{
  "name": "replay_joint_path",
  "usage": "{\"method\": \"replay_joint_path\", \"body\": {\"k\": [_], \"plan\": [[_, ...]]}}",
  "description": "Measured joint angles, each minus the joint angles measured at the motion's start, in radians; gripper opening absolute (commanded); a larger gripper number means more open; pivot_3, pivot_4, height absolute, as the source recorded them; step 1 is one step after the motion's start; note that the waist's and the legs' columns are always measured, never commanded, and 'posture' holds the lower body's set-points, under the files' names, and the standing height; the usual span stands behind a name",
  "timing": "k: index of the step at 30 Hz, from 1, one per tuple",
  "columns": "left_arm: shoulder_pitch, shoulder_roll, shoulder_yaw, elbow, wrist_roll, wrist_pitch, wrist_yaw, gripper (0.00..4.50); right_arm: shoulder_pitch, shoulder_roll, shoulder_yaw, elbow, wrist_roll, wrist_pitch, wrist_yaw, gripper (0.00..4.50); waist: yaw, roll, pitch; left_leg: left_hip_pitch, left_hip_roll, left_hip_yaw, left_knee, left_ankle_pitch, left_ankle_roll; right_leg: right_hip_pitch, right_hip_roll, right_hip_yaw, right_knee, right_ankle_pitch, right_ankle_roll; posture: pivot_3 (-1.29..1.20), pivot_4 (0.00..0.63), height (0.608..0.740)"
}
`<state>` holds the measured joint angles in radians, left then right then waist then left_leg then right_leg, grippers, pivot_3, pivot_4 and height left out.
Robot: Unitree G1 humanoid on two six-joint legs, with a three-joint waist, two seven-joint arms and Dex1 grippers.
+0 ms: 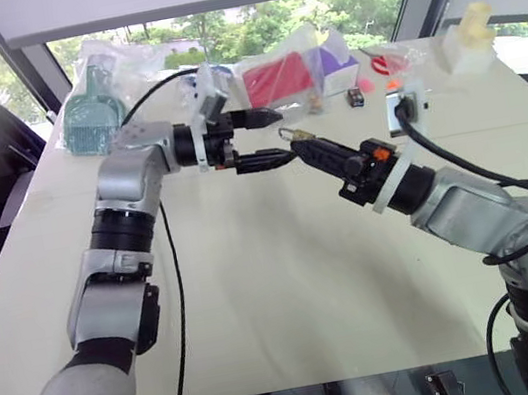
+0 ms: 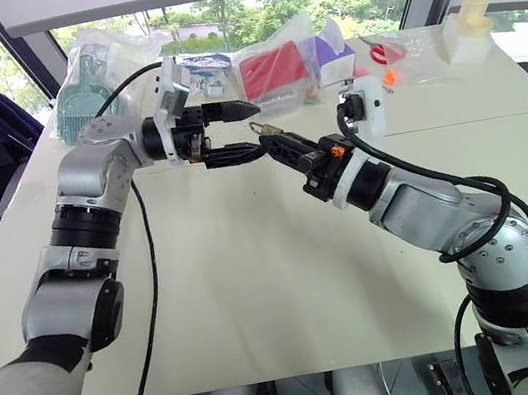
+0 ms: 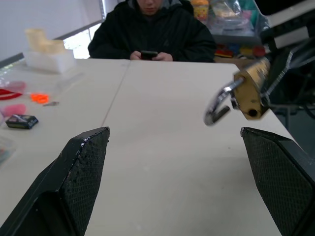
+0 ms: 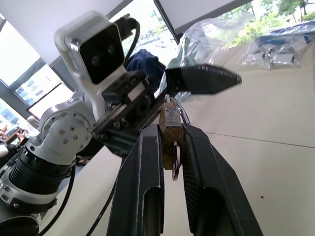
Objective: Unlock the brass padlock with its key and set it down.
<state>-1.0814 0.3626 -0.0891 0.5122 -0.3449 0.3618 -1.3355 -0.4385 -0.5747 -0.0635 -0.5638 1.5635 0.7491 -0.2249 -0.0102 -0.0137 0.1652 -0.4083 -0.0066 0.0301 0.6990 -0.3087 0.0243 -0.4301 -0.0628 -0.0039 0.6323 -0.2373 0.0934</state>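
Pointing shackle-first at the left end effector (image 1: 272, 136), brass padlock (image 1: 300, 136).

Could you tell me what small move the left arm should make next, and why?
Probably ease the left pincer in toward the brass padlock. Its fingers stand wide open with nothing between them, while the right pincer is shut on the padlock, holding it up over the table. The shackle already looks swung open; I cannot make out the key.
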Motion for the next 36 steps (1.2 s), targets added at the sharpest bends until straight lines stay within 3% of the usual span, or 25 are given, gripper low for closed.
{"method": "replay_joint_path", "body": {"k": [24, 36], "plan": [[-0.073, -0.036, 0.026, 0.134, 0.026, -0.115, 0.067, 4.41, 0.046, 0.012, 0.039, -0.039, 0.012, 0.006, 0.015, 0.03, 0.000, 0.000, 0.000, 0.000, 0.000, 0.000, 0.000, 0.000, 0.000, 0.000, 0.000, 0.000, 0.000, 0.000, 0.000, 0.00, 0.150, 0.740], [-0.072, 0.015, 0.021, 0.237, 0.111, -0.196, 0.118, 4.41, 0.054, 0.013, 0.000, -0.031, 0.033, -0.016, 0.005, 0.03, 0.000, 0.000, 0.000, 0.000, 0.000, 0.000, 0.000, 0.000, 0.000, 0.000, 0.000, 0.000, 0.000, 0.000, 0.000, 0.00, 0.150, 0.740]]}}
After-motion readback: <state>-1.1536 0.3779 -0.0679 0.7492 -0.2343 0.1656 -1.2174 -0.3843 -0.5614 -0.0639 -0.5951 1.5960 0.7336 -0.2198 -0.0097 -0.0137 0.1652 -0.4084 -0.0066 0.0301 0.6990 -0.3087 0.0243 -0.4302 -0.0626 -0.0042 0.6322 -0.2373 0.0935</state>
